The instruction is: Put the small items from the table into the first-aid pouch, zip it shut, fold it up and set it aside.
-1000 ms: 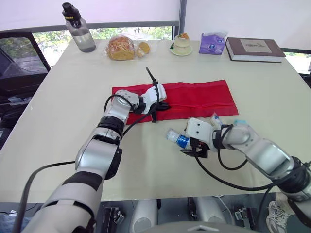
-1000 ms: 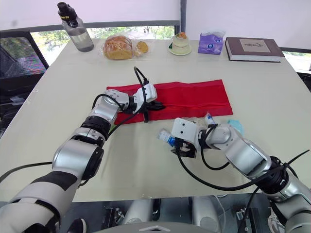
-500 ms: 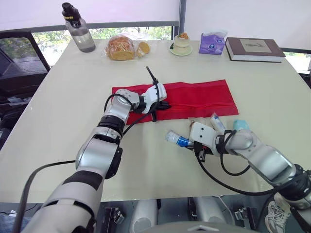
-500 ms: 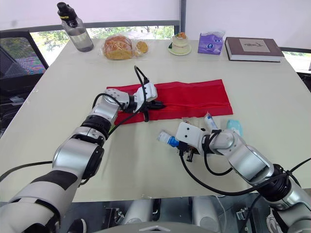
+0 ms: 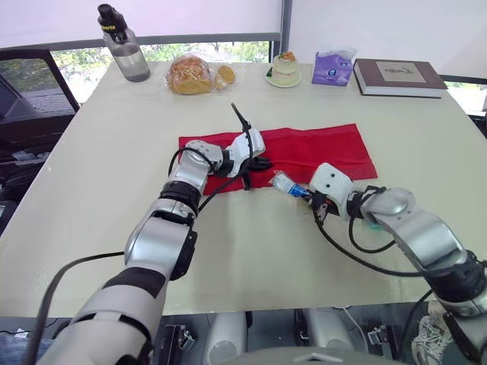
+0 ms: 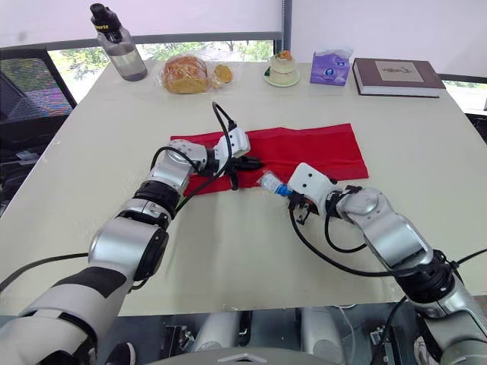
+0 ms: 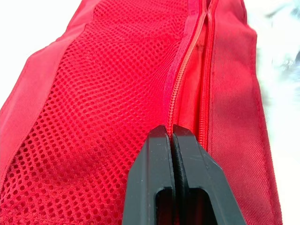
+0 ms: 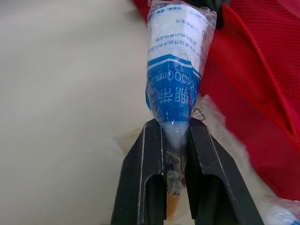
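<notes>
**Left eye view.** Shows a red pouch (image 5: 323,148) spread flat across the middle of the table (image 5: 99,182), long side parallel to the near edge. Places the left gripper (image 5: 257,163) on the pouch's near lip, toward its left end. Places the right gripper (image 5: 306,195) just beside it, clamped on a small blue-and-white packet (image 5: 283,182) whose free end is at or just short of that lip. Differs from a second ago, when packet and gripper sat closer to the table's near edge, well apart from the pouch. Suggests that the carry is done and insertion is about to begin.

**Right eye view.** Confirms the same layout. Leaves the pouch's mouth hidden behind the left gripper.

**Left wrist view.** Shows both fingers (image 7: 152,183) pressed together at the zip line (image 7: 180,89) beside the mesh panel (image 7: 103,103), apparently nipping the lip to hold the mouth up.

**Right wrist view.** Shows fingers (image 8: 143,187) narrowed onto the packet's crimped tail, pointing it at the red cloth. Calls for a short push into the mouth. Leaves zipping and folding not yet started.
</notes>
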Available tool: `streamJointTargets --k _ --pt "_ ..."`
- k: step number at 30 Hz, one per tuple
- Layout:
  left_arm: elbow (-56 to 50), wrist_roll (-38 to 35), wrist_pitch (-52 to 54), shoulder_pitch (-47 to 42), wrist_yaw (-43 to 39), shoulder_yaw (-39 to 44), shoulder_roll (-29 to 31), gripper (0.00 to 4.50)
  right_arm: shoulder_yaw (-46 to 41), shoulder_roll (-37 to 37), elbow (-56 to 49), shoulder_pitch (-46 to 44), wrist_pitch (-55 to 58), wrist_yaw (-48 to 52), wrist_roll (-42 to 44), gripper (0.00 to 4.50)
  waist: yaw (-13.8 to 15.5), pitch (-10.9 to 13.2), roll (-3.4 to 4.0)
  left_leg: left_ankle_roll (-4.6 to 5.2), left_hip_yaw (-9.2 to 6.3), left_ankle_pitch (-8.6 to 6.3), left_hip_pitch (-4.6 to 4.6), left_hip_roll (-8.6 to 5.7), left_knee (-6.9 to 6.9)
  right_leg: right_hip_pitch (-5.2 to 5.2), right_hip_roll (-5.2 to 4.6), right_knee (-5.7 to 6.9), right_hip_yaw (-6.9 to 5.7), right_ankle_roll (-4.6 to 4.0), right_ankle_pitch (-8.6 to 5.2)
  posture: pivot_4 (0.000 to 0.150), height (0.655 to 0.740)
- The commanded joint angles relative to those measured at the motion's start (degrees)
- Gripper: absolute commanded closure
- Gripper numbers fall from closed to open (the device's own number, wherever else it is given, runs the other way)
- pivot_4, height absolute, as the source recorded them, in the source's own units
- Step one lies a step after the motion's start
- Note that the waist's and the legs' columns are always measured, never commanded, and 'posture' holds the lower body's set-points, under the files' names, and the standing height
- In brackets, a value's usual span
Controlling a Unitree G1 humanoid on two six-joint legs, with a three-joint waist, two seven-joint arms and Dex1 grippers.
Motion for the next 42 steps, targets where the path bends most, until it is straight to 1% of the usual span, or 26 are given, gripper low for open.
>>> streamJointTargets --k 1,8,13,21,24,28,35,42 --pt "-2.94 -1.04 -0.42 -1.41 -0.85 0.12 -1.11 4.50 0.93 0.81 2.22 -3.39 2.30 -2.35 -2.94 4.49 0.03 0.00 0.00 0.00 0.00 0.00 0.00 0.00 0.00 0.00 0.00 0.00 0.00 0.00 0.00 0.150 0.7387" --pt "-2.59 -1.11 -0.10 -3.19 -0.03 0.45 -3.69 4.50 5.25 0.40 6.54 -7.91 3.93 -0.11 -5.18 4.49 0.02 0.00 0.00 0.00 0.00 0.00 -0.03 0.00 -0.01 0.00 -0.01 -0.02 -0.01 -0.01 0.00 0.150 0.7387" --pt "-2.36 -1.39 -0.17 -3.94 1.00 0.91 -4.48 4.50 6.79 0.16 7.84 -9.27 4.02 2.00 -5.72 4.49 -0.05 0.00 0.00 0.00 -0.01 0.00 -0.02 0.00 -0.01 0.00 0.00 -0.01 -0.01 -0.01 0.00 0.150 0.7387" --pt "-3.41 -2.19 0.28 -3.52 1.47 1.85 -2.98 4.50 6.25 -1.09 8.98 -10.28 3.79 4.38 -6.66 4.49 -0.07 0.00 0.00 0.00 -0.01 0.00 -0.02 0.00 -0.01 -0.01 0.00 -0.02 -0.01 -0.01 0.00 0.150 0.7387" --pt "-2.47 -2.18 0.17 -3.06 2.47 2.19 -1.79 4.50 6.39 -2.68 9.57 -11.74 3.81 6.35 -6.83 4.49 -0.12 0.00 0.00 0.00 -0.01 0.00 -0.01 0.00 -0.01 -0.01 0.00 -0.01 0.00 -0.01 0.00 0.150 0.7387" --pt "-3.20 -2.76 0.34 -2.35 2.34 2.29 -1.90 4.50 7.22 -3.20 10.47 -13.28 3.58 8.68 -6.70 4.49 -0.23 0.01 0.01 0.00 0.00 0.00 -0.01 0.00 -0.03 -0.02 0.00 -0.01 0.00 -0.01 0.00 0.150 0.7387" --pt "-4.65 -3.28 0.62 -1.87 1.86 1.77 -2.84 4.50 8.01 -0.47 15.11 -16.91 2.19 8.70 -7.85 4.49 -0.15 0.01 0.02 0.00 0.01 0.00 -0.02 0.00 -0.04 -0.02 -0.01 -0.02 0.00 -0.01 0.00 0.150 0.7387" --pt "-6.46 -3.17 1.19 -0.70 1.12 0.81 -5.08 4.50 7.08 4.13 19.18 -20.07 1.74 6.80 -9.01 4.49 -0.14 0.01 0.03 0.00 0.00 0.00 -0.03 0.00 -0.05 -0.03 -0.01 -0.02 -0.01 -0.01 0.00 0.150 0.7387"
